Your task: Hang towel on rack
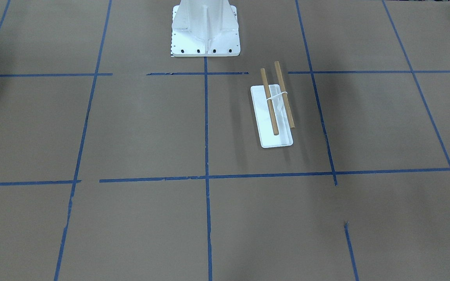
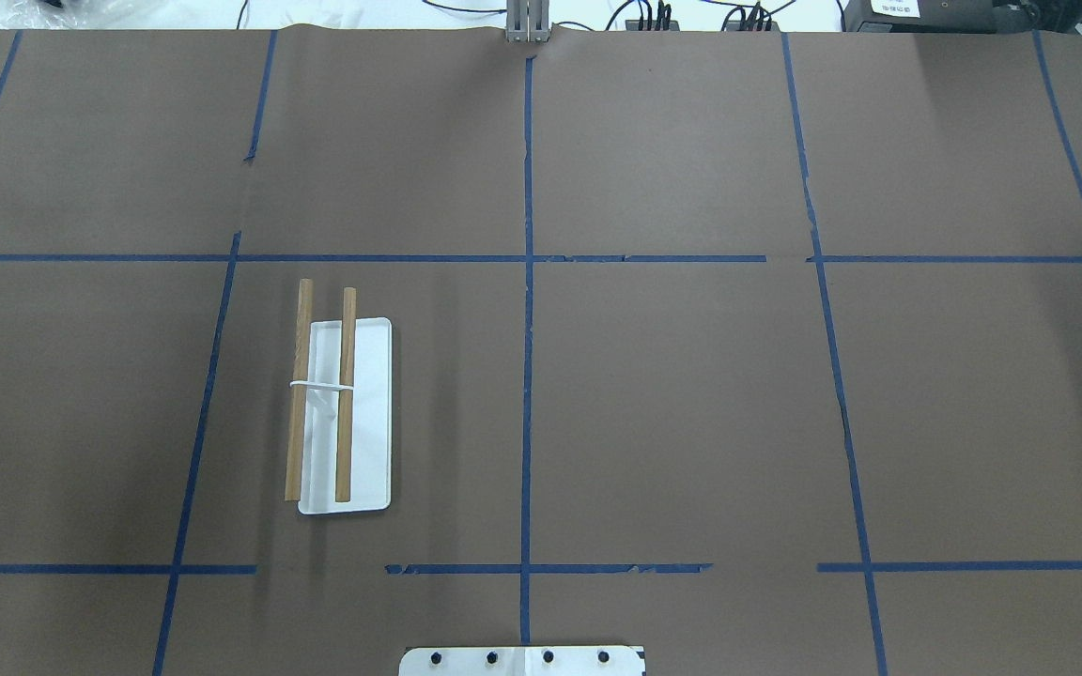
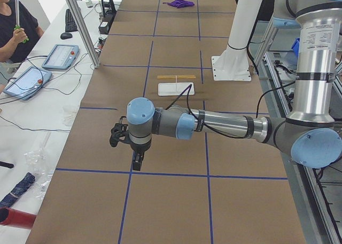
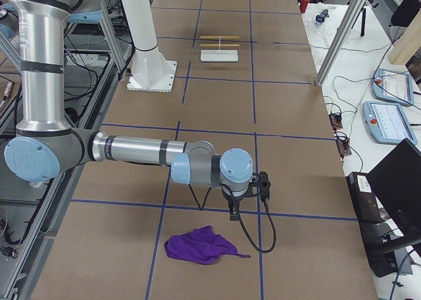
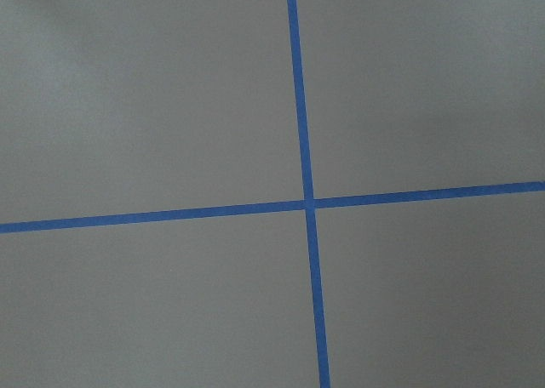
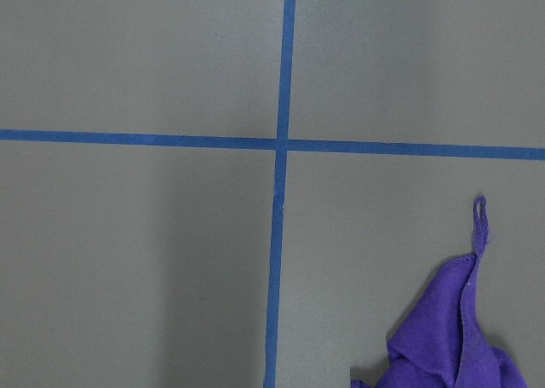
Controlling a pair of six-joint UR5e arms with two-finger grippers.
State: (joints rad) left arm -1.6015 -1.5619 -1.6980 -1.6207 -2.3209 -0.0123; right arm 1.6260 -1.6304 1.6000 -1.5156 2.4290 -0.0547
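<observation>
The rack point(image 2: 346, 394) is two wooden dowels joined by a white loop over a small white tray. It stands on the robot's left half of the table, and also shows in the front view point(image 1: 269, 101) and both side views point(image 3: 176, 89) point(image 4: 219, 55). The purple towel point(image 4: 200, 245) lies crumpled on the paper at the table's right end, also in the right wrist view point(image 6: 451, 328) and far off in the left side view point(image 3: 179, 4). My right gripper point(image 4: 233, 213) hovers just beyond the towel. My left gripper point(image 3: 137, 161) hovers over the left end. I cannot tell whether either is open or shut.
The white bolted pedestal point(image 1: 205, 31) stands at the robot's edge of the table. Brown paper with blue tape lines point(image 5: 305, 202) covers the table. An operator point(image 3: 13, 24) and tablets point(image 3: 59, 55) are on a side bench. A laptop point(image 4: 401, 181) stands beside the right end.
</observation>
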